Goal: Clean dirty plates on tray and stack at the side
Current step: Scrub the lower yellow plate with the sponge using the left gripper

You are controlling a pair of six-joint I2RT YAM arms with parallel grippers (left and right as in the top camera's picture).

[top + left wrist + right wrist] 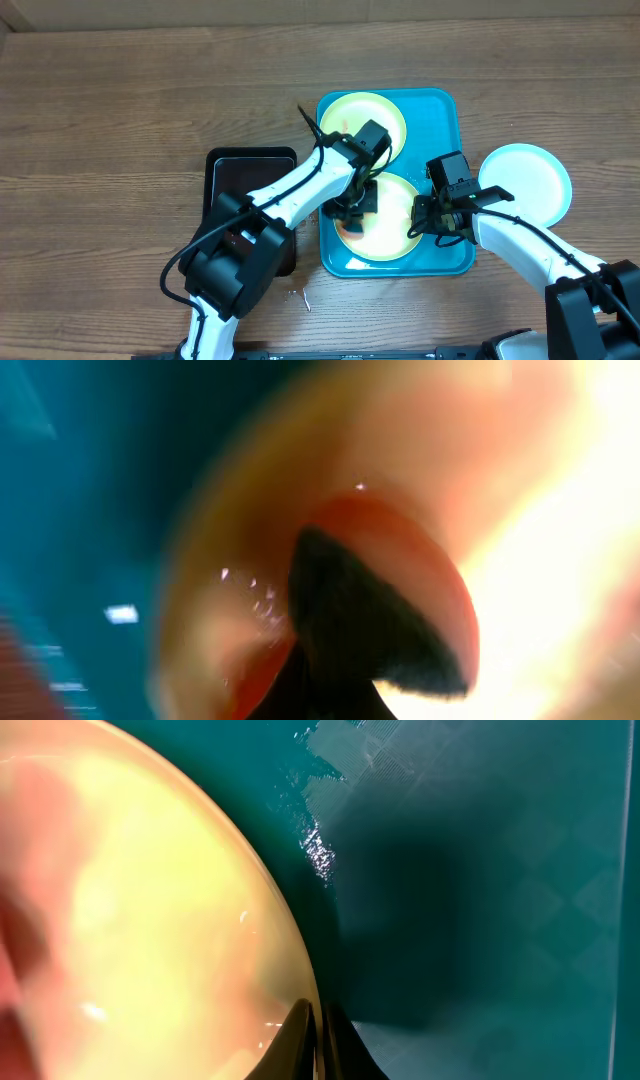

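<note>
My right pincer (437,216) is gripping the right rim of the near yellow-green plate (385,238), with its fingers (298,1045) nearly closed on the edge. My left pincer (354,207) is hanging low over that plate's left part, holding a red and dark green sponge. The wrist view is blurring, but the pincer is closed. This plate and the far yellow-green plate (350,112) are lying in the teal tray (445,110). The blue-white plate (530,180) is resting on the tabletop (120,120), right of the tray.
</note>
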